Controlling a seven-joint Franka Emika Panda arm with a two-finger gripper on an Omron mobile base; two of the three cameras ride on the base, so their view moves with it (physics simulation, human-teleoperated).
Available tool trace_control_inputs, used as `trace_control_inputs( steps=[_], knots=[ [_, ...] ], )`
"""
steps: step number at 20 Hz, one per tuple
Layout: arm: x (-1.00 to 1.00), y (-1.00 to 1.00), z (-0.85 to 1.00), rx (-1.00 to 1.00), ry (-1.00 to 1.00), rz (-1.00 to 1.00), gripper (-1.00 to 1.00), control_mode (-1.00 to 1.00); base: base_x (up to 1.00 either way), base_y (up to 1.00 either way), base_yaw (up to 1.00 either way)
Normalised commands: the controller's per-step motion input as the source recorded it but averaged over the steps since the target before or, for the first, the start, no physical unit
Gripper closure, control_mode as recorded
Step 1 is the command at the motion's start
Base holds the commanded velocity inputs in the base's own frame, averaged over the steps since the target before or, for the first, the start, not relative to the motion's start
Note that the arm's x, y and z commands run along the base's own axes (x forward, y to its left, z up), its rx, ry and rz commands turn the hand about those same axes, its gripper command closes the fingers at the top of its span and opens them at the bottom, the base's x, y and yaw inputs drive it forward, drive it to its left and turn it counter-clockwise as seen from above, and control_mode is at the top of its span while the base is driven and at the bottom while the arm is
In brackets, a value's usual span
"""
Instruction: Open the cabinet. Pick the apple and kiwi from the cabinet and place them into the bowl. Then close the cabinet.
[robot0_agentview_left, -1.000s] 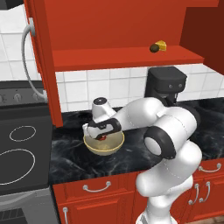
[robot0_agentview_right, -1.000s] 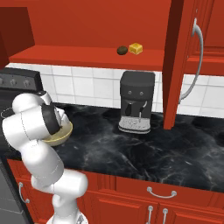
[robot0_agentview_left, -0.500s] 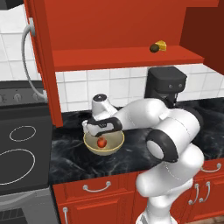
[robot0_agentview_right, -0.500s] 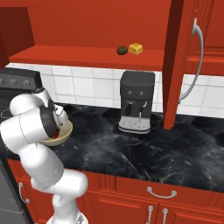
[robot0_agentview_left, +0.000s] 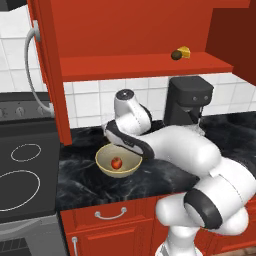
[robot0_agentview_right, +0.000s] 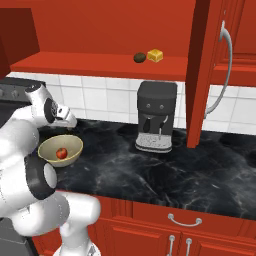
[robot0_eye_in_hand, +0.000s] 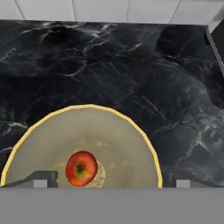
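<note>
Red cabinet (robot0_agentview_left: 125, 35) up top has both doors swung wide, and on its shelf the kiwi (robot0_agentview_right: 140, 58) sits just beside a yellow cheese wedge (robot0_agentview_right: 155, 55), so that one's not picked yet. Below it, the black marble counter (robot0_agentview_right: 165, 172) carries a coffee machine (robot0_agentview_right: 156, 116) and, off toward the stove (robot0_agentview_left: 22, 175), the tan bowl (robot0_agentview_left: 102, 160).

So what changed: a second ago the apple (robot0_eye_in_hand: 81, 168) was still down between the fingers at the bowl, now it's lying loose on the speckled bottom and the gripper (robot0_agentview_left: 114, 134) has lifted off above the rim. Jaws are spread wide with nothing in them; in the hand view you can see the two fingertips (robot0_eye_in_hand: 43, 178) far apart, with the apple between them but lower down.

Looks to me like fruit number one is done. Next is probably swinging back up to the shelf for the kiwi without nudging the cheese, then shutting the doors.
</note>
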Motion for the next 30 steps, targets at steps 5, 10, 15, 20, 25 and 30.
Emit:
trace_control_inputs(
  steps=[5, 10, 15, 20, 25, 30],
  knots=[
    [-0.84, -1.00, 0.77, 0.00, -0.26, 0.00, -1.00, -1.00, 0.00, 0.00, 0.00],
    [-0.74, -0.98, 0.85, 0.00, -0.28, 0.00, -1.00, -1.00, 0.00, 0.00, 0.00],
    [-0.50, -0.85, 0.97, 0.00, -0.27, -0.01, -1.00, -1.00, 0.00, 0.00, 0.00],
    [-0.34, -0.71, 1.00, 0.01, -0.23, -0.05, -1.00, -1.00, 0.00, 0.00, 0.00],
    [-0.26, -0.48, 1.00, 0.04, -0.19, -0.11, -1.00, -1.00, 0.00, 0.00, 0.00],
    [-0.07, -0.23, 1.00, 0.00, -0.18, -0.13, -1.00, -1.00, 0.00, 0.00, 0.00]
  ],
)
